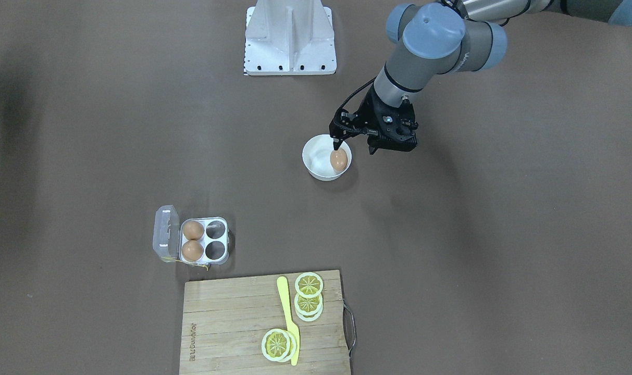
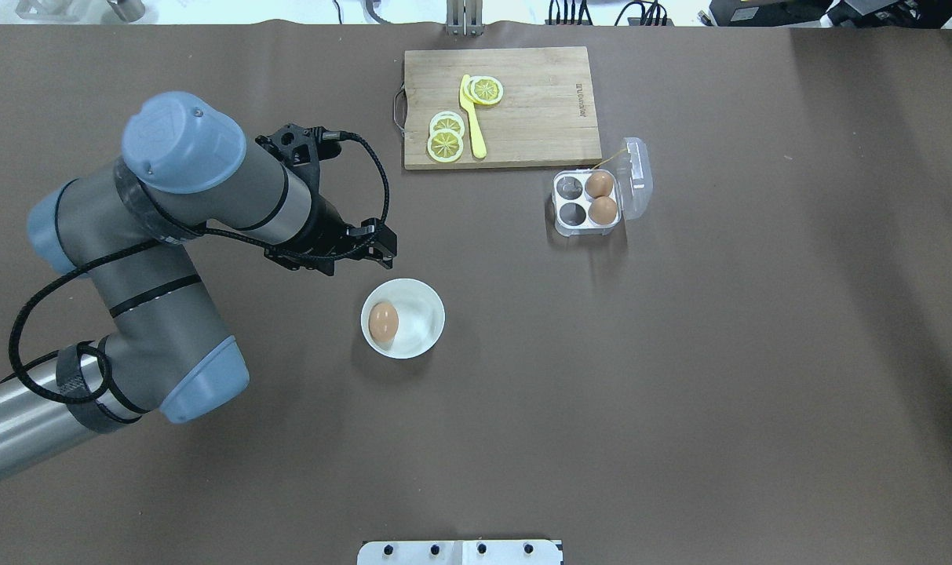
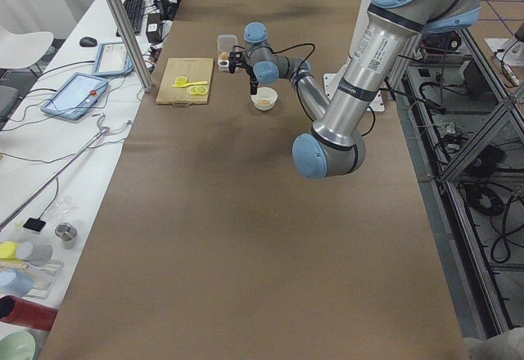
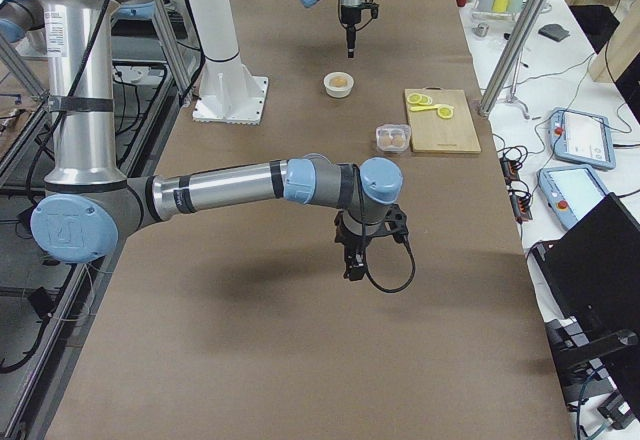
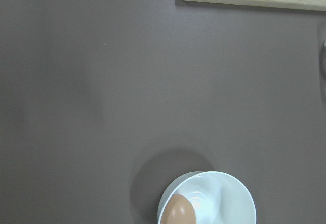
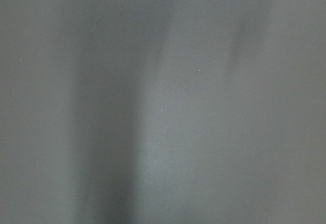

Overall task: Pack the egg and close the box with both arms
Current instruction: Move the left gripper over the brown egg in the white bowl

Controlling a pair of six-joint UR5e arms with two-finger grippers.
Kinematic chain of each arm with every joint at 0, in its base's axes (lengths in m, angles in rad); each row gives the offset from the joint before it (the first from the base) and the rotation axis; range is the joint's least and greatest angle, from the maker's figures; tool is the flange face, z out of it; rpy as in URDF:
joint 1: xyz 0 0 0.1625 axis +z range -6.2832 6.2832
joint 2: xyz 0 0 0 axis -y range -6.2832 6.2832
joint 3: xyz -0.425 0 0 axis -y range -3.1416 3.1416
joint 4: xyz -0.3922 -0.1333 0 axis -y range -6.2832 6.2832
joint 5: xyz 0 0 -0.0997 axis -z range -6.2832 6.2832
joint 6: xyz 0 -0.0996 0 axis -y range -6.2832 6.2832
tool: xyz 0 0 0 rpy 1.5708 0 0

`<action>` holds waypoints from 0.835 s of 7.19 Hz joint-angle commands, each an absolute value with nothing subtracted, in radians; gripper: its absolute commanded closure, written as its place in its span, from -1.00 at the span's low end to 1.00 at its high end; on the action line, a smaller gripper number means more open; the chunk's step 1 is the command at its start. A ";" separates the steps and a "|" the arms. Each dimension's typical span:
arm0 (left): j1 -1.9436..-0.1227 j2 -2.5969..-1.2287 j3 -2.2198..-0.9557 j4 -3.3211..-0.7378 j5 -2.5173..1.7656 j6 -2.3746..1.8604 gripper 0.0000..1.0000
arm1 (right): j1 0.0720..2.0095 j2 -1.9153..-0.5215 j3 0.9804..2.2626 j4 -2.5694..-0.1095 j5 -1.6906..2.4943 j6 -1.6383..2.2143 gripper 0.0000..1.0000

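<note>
Over on the left in the overhead view, we had the left arm (image 2: 209,188) reaching across the brown bench (image 2: 680,392). The left jaws were spread wide with nothing between them. They hung over the far-left rim of the white bowl (image 2: 427,318), and the side views showed them well clear above it.

Down in that bowl lay the egg (image 2: 383,322), alone, tucked against the left wall. At the bench's near edge, just right of the bowl's line, sat the white metal stand (image 2: 460,553).

Further right and farther back, we came to the wooden cutting board (image 2: 530,118). It carried lemon slices (image 2: 446,141) and a yellow plastic knife (image 2: 471,118) lying between the two lots of them.

Next, just off the board's near right corner, was the box (image 2: 573,199), well apart from the bowl. Its clear lid (image 2: 636,176) was thrown open to the right, with a bit of yellow string (image 2: 613,161) at the far edge. Two brown eggs (image 2: 599,184) filled the cells beside the lid, and the two cells on the bowl's side stood empty.

The right arm (image 4: 230,182) showed only from the right-hand end of the bench. The right jaws pointed down over bare bench, away from everything else. We could not tell whether they were parted or closed.
</note>
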State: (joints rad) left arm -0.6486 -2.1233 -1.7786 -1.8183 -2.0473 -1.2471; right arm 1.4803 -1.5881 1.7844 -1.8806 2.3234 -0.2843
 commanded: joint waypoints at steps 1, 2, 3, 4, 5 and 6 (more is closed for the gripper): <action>-0.624 -2.166 -1.734 -1.815 -2.008 -1.269 -0.71 | 1.480 -1.592 1.787 -1.881 2.325 -0.285 -1.00; -0.597 -2.181 -1.705 -1.815 -1.978 -1.269 -0.71 | 1.480 -1.592 1.787 -1.881 2.326 -0.285 -1.00; -0.591 -2.180 -1.698 -1.813 -1.977 -1.269 -0.71 | 1.480 -1.592 1.787 -1.881 2.326 -0.285 -1.00; -0.585 -2.180 -1.686 -1.813 -1.970 -1.269 -0.71 | 1.480 -1.592 1.786 -1.881 2.326 -0.285 -1.00; -0.571 -2.180 -1.674 -1.813 -1.947 -1.270 -0.71 | 1.480 -1.592 1.786 -1.881 2.324 -0.285 -1.00; -0.563 -2.180 -1.658 -1.819 -1.941 -1.269 -0.71 | 1.480 -1.592 1.786 -1.881 2.324 -0.285 -1.00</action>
